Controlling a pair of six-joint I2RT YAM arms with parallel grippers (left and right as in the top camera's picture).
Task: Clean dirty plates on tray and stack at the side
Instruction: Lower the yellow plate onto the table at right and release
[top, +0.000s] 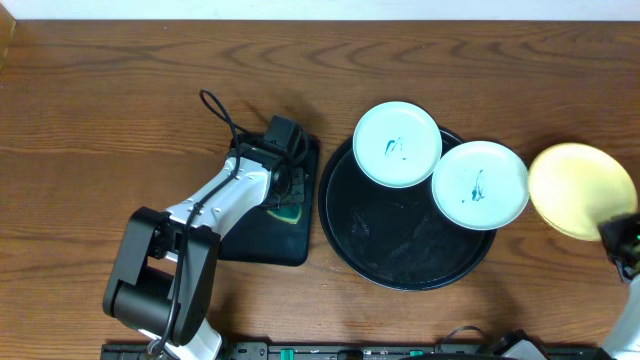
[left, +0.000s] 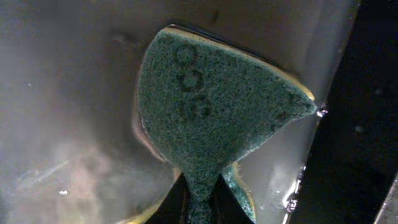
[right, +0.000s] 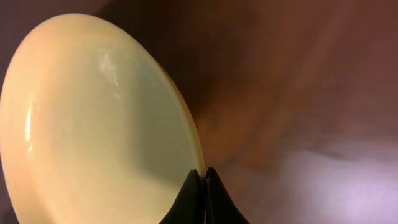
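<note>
Your right gripper (right: 204, 177) is pinched together on the rim of the yellow plate (top: 578, 190), with the thin edge caught between the fingertips. That plate is off the tray (top: 400, 255), over the table (top: 100, 100) at the far right, just beside the nearer mint plate (top: 480, 184). It is held up clear of the wood.

Treat the plate as light, stiff and glossy. A smooth plastic rim can swivel or slip in a fingertip pinch, so it is probably safest carried low and level, with the rim seated deep between the fingers.

The other mint plate (top: 397, 144) overlaps the tray's top edge. Both mint plates carry blue-green scribbles.

Your left gripper (left: 202, 202) is clamped on the sponge (left: 211, 106), which looks soft and wet and is squashed at the pinch, over the small tray (top: 265, 245).
</note>
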